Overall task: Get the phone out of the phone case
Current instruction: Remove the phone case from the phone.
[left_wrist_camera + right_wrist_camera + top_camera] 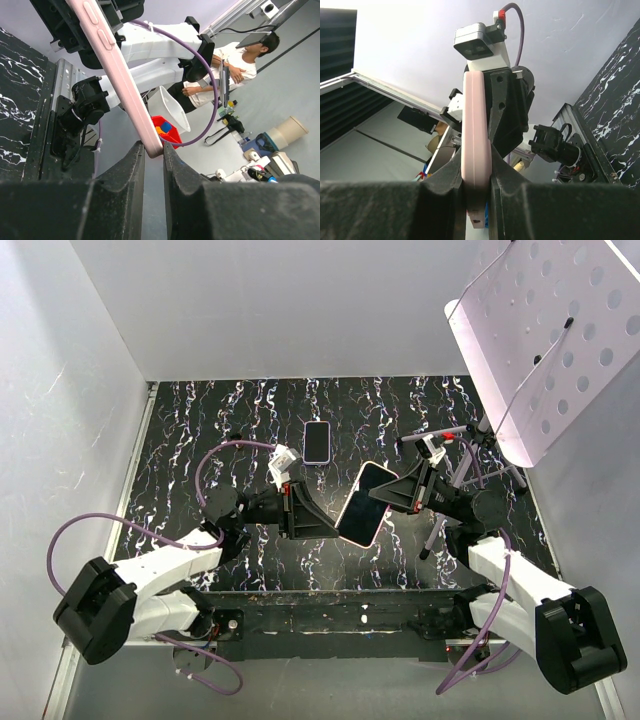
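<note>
A phone in a pink case (365, 502) is held tilted in the air above the black marbled table (200, 420), screen up. My left gripper (338, 524) is shut on its lower left corner. In the left wrist view, the pink case edge (117, 75) runs down into the left gripper (154, 151), which pinches only its tip. My right gripper (386, 490) is shut on the upper right end. In the right wrist view, the pink case (476, 130) stands upright, clamped deep in the right gripper (477, 186). The phone is seated in the case.
A second phone with a lavender rim (318, 441) lies flat on the table behind the grippers. A white perforated stand (545, 330) with thin metal legs (470, 455) stands at the back right. White walls enclose the table on three sides.
</note>
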You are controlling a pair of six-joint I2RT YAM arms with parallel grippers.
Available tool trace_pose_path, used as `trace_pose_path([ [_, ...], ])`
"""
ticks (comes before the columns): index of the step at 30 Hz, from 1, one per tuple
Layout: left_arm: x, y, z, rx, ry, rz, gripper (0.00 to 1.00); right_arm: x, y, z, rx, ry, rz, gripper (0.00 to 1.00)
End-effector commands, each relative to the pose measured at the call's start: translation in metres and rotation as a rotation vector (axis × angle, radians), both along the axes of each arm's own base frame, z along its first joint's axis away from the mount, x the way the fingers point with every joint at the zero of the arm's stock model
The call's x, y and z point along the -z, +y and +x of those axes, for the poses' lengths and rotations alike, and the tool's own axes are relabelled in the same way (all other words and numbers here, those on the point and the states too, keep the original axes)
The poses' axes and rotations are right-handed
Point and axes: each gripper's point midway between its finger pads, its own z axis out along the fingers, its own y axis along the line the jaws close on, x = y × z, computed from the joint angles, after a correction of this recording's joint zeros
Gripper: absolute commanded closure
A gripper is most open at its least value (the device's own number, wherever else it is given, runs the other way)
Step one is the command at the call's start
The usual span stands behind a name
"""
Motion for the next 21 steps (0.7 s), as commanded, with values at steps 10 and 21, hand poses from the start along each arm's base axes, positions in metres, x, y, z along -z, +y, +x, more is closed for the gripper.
trace_pose_path([
  [10,-0.029,-0.006,0.004,-0.013,-0.317,-0.171,1.0,-0.065,-0.014,-0.021,-0.086,0.041,0.193,0.99],
  [21,0.009,-0.033,0.038,0.008,-0.151,-0.155,1.0,-0.072,-0.026,-0.028,-0.077,0.076,0.295,0.99],
])
